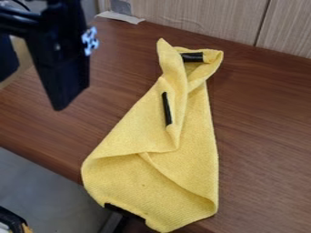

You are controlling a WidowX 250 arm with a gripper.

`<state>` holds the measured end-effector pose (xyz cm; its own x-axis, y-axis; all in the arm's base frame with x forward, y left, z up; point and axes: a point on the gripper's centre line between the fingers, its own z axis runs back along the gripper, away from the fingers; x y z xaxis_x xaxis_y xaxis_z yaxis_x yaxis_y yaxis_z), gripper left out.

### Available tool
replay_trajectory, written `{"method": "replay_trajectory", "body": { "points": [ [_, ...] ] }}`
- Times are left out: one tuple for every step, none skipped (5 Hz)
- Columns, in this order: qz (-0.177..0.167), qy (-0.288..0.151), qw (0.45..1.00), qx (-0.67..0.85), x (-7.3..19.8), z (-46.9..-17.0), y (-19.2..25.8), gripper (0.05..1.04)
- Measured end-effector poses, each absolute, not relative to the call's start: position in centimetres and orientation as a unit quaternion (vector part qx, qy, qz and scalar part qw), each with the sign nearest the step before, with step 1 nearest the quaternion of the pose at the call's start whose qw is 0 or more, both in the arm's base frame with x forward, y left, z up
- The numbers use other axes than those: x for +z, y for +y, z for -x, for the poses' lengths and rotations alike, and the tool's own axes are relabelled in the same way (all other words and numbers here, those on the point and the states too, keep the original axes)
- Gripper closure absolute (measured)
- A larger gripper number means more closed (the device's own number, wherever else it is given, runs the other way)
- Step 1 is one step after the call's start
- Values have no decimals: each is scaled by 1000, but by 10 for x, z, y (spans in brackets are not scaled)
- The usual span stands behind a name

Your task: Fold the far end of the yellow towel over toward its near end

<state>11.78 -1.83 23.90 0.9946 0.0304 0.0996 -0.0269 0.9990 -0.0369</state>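
Observation:
The black gripper [61,102] hangs at the upper left of the camera view, above the wooden table and to the left of a yellow cloth, apart from it. The yellow cloth [188,127] lies folded and rumpled across the middle, narrow and bunched at its top, wide at its bottom. Black strips show on it near the top, at its middle fold and along the lower left edge. Its lower left part reaches past the table's front edge.
The brown wooden table [261,104] runs up to a light wood panel [200,18] at the back. Tape [120,17] sticks at the back left corner. The table's edge slants down at the lower left, with grey floor [42,182] below and a dark object at the bottom left corner.

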Motion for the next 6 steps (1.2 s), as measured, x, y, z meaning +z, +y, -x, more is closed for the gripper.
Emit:
{"method": "replay_trajectory", "body": {
  "points": [
    [18, -47, 999, 15, 237, -117, -18, 84],
    [23, -25, 999, 41, 229, -142, -20, 84],
    [20, -14, 997, 69, 217, -180, -19, 84],
    [22, 0, 996, 89, 201, -219, -13, 84],
    [46, -5, 992, 121, 185, -253, -10, 84],
    [36, 5, 991, 131, 161, -282, -5, 84]
  ]
}}
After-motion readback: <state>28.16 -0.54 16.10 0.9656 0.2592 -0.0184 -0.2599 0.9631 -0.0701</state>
